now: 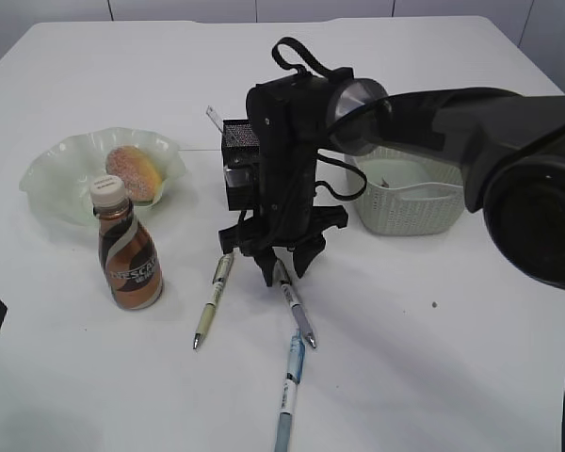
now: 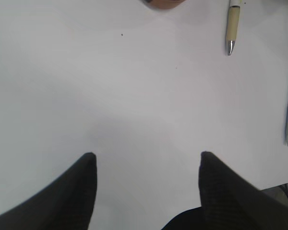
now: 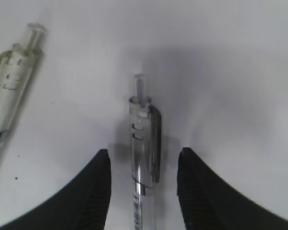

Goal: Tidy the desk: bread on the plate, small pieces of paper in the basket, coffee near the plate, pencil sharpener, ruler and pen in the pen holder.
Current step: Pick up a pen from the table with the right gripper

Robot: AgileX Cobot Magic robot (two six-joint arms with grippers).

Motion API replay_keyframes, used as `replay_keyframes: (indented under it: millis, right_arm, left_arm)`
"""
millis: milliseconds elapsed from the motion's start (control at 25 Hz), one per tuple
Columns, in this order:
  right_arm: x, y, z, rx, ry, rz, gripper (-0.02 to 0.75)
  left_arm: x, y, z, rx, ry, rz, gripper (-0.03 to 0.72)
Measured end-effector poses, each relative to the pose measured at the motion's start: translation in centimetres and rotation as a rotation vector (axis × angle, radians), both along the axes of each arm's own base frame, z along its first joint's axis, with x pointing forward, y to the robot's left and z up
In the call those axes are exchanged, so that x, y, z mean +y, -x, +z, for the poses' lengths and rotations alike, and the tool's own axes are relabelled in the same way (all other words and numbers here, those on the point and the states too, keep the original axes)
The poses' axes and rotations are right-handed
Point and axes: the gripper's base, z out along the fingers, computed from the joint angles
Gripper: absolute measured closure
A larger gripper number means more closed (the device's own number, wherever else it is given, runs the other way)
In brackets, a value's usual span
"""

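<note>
The middle pen (image 3: 145, 139) is lying on the table, its long axis running straight between the right gripper (image 3: 144, 172)'s open fingers, nothing gripped yet. The left gripper (image 2: 146, 165) is hovering open and empty, farther off. The pen holder (image 1: 240, 162) is sitting mostly hidden behind the arm.

On the desk (image 1: 433, 358), the bread (image 1: 135, 172) lies on the plate (image 1: 52, 174) at far left, the coffee bottle (image 1: 128, 250) just nearer. Three pens (image 1: 294, 311) lie centre-near; the basket (image 1: 410, 193) sits right.
</note>
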Motion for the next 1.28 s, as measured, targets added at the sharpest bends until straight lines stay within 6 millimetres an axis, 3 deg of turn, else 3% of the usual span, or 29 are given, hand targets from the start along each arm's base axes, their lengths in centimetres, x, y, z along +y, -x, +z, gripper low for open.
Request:
replay_keyframes:
  millis: [240,760,1080,1280]
  right_arm:
    - [0.01,-0.02,-0.49,0.008,0.004,-0.015,0.407]
    - [0.01,-0.02,-0.49,0.007,0.003,-0.019,0.514]
    - [0.01,-0.02,-0.49,0.007,0.003,-0.019,0.618]
    - [0.01,-0.02,-0.49,0.007,0.003,-0.019,0.637]
  left_arm:
    - [0.0,-0.02,0.01,-0.002,0.0,0.001,0.202]
    - [0.01,-0.06,0.02,-0.007,-0.001,0.0,0.202]
    - [0.01,-0.06,0.02,-0.008,-0.001,0.0,0.202]
    - [0.01,-0.08,0.02,-0.009,-0.001,0.0,0.202]
